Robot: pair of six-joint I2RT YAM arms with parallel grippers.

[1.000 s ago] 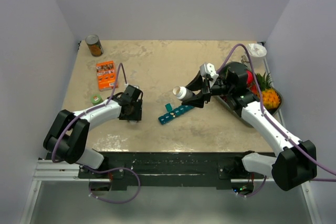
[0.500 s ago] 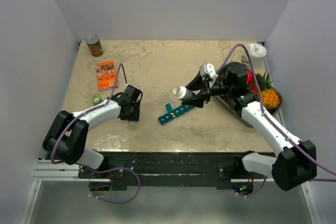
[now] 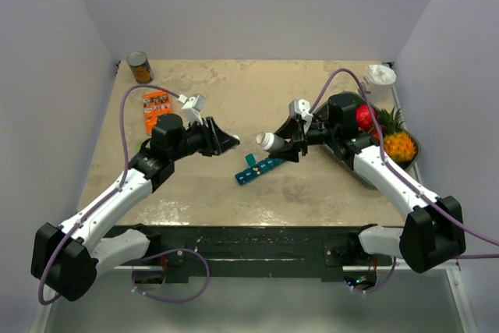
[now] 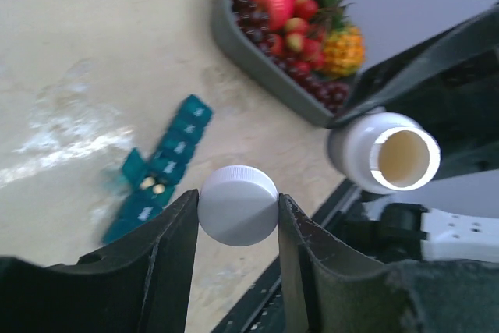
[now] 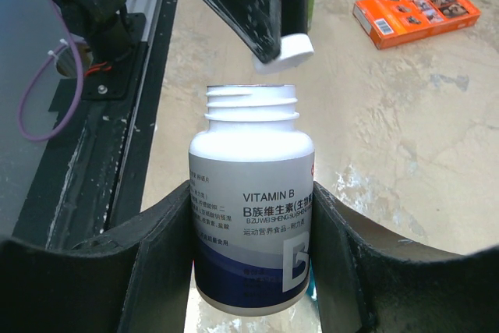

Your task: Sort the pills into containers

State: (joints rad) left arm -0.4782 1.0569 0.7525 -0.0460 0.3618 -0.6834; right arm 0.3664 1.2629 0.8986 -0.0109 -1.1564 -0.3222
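Note:
The teal pill-organiser strip [image 3: 261, 169] lies on the table between the arms; in the left wrist view [image 4: 160, 169] one compartment stands open with small yellowish pills [image 4: 152, 185] in it. My right gripper [image 3: 287, 144] is shut on a white vitamin B bottle [image 5: 251, 216], held above the strip with its open mouth [image 4: 404, 158] towards the left arm. My left gripper [image 3: 232, 143] is shut on the bottle's white cap [image 4: 238, 204], held in the air just in front of the bottle mouth. The cap also shows in the right wrist view [image 5: 284, 51].
A grey fruit tray [image 3: 373, 175] with fruit stands at the right edge. An orange box [image 3: 157, 107] and a tin can [image 3: 139, 67] sit at the back left. A white round object [image 3: 381, 75] is at the back right corner.
My left arm has risen from the table at the left and swung right, so its gripper now faces the bottle mouth. My right gripper with the bottle has come down slightly.

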